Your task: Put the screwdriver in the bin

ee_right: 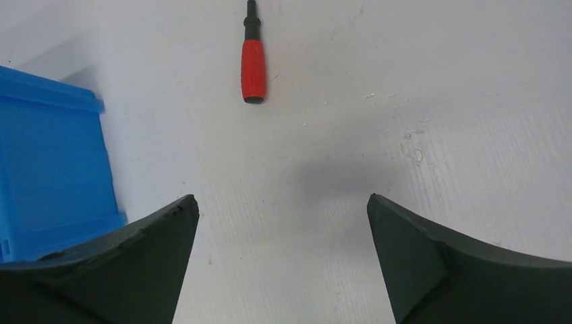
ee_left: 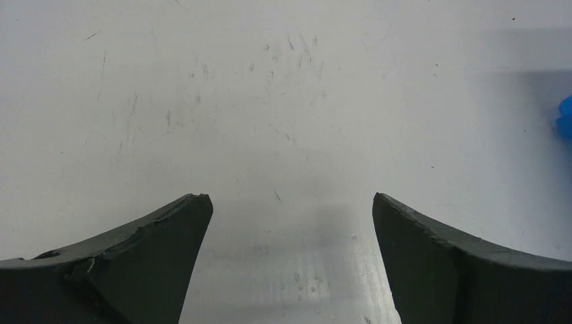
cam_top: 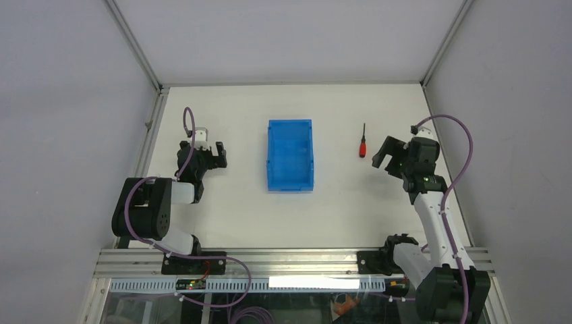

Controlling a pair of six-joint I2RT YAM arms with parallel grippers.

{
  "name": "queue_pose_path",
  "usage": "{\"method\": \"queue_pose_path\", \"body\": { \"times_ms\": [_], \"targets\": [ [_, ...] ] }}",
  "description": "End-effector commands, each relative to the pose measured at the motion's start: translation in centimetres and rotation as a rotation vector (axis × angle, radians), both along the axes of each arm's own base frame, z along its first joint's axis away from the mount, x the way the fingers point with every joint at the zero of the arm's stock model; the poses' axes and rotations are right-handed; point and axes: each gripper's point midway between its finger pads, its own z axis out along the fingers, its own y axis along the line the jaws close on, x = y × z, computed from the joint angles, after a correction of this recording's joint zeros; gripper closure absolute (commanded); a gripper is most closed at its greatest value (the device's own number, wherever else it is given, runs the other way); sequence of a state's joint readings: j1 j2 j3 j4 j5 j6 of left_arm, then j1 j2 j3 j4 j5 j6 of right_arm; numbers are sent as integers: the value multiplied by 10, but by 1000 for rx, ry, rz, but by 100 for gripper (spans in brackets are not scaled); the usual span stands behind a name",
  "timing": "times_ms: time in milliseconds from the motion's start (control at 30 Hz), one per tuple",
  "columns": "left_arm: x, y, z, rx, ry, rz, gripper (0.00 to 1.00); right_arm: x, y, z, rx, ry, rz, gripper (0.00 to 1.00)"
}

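Lining up on the screwdriver: where this pick could slip

I see the screwdriver [cam_top: 363, 148] lying flat on the surface [cam_top: 337, 216], to the right of the bin [cam_top: 270, 156] and well apart from it, its red handle pointing back at my right arm [cam_top: 432, 202]. That arm's jaws stand wide apart with nothing between them, just short of the handle. The left arm [cam_top: 158, 206], on the far side of the bin, has its jaws spread and empty too.

My main worry is the handle. It looks round and slick, so an off-centre pinch could roll it or squirt it away. Closing on the thin black shaft instead would probably let the tool swing. Coming down too low would scrape the jaws on the surface. During the carry, a low pass could clip the bin's near wall and shove the bin.

The surface is white and matte, with fine scratches and scuffs. Plain grey walls [cam_top: 67, 81] on metal framing close it in on three sides.
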State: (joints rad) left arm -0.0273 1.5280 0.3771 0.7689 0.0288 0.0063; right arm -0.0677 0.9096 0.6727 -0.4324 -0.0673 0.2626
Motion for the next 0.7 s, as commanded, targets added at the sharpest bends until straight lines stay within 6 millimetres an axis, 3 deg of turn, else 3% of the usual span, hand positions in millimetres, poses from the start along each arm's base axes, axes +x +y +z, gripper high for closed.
{"method": "queue_pose_path", "body": {
  "times_ms": [0, 100, 367, 567, 667],
  "targets": [
    [6, -7, 18, -20, -62, -18, 1, 6, -9, 13, -23, -30, -44, 1],
    [6, -7, 18, -20, -62, -16, 1, 5, -19, 18, -54, -25, -99, 1],
    [6, -7, 18, -20, -63, -17, 1, 14, -3, 47, -22, -56, -7, 1],
    [6, -8, 18, -20, -63, -18, 1, 44, 20, 81, -127, -42, 74, 1],
    [6, -7, 18, -20, -62, -17, 1, 68, 25, 79, -144, -2, 83, 1]
  ]
}}
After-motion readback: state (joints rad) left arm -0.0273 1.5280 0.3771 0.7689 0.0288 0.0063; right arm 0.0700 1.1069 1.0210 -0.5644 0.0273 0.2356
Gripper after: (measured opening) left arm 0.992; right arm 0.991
